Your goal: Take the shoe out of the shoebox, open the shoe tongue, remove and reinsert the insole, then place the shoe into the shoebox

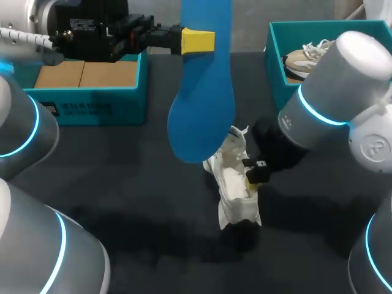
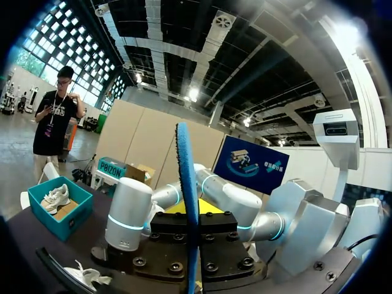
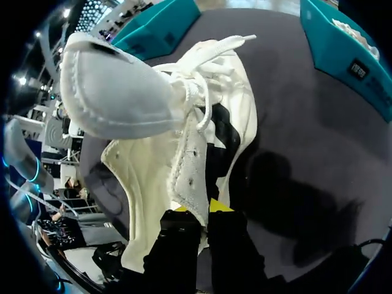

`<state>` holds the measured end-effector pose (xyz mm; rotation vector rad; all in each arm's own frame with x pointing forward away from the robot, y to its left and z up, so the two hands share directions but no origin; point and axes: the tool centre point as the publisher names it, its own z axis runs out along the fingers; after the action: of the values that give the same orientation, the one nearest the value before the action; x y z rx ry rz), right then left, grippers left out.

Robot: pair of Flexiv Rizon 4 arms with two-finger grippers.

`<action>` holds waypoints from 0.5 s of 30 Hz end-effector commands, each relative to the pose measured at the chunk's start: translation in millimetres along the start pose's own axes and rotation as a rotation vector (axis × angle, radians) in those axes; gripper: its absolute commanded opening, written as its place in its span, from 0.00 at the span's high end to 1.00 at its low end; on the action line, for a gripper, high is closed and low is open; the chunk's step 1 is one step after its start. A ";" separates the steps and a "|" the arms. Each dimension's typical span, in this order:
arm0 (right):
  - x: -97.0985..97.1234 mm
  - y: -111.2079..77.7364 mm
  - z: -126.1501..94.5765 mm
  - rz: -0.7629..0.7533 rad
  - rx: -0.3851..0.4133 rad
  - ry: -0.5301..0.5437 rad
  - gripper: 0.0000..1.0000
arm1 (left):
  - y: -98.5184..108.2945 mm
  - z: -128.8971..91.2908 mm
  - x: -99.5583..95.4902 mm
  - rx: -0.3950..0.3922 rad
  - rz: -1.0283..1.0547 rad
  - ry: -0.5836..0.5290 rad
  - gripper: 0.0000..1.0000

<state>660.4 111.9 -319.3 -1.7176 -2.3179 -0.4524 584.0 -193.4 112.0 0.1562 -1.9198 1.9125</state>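
Left end effector: fingers closed flat on the blue foam insole, which hangs from it broad end down, over mid-counter. Right end effector: narrow pinch on the side wall of the white lace-up shoe, padded tongue flipped open. Shoe at the centre of the dark counter, just under the insole's low end. Teal shoebox far left. Second teal box far right, with another shoe inside.
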 end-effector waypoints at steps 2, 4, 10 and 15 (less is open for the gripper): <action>7.1 -2.5 10.3 0.035 -0.007 -0.021 1.00 | 0.7 -0.3 0.0 0.000 0.000 0.001 1.00; 6.4 -2.2 14.5 0.050 -0.006 -0.006 1.00 | 0.7 -0.3 0.0 0.000 0.000 0.001 1.00; 6.0 0.3 26.5 0.082 -0.005 -0.006 1.00 | 0.7 -0.3 0.0 0.000 0.000 0.001 1.00; 9.4 0.0 33.6 0.088 0.000 -0.002 1.00 | 0.7 -0.3 0.0 0.000 0.000 0.001 1.00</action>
<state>656.2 123.9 -341.4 -1.8074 -2.2315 -0.4396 584.0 -193.4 112.0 0.1562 -1.9198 1.9125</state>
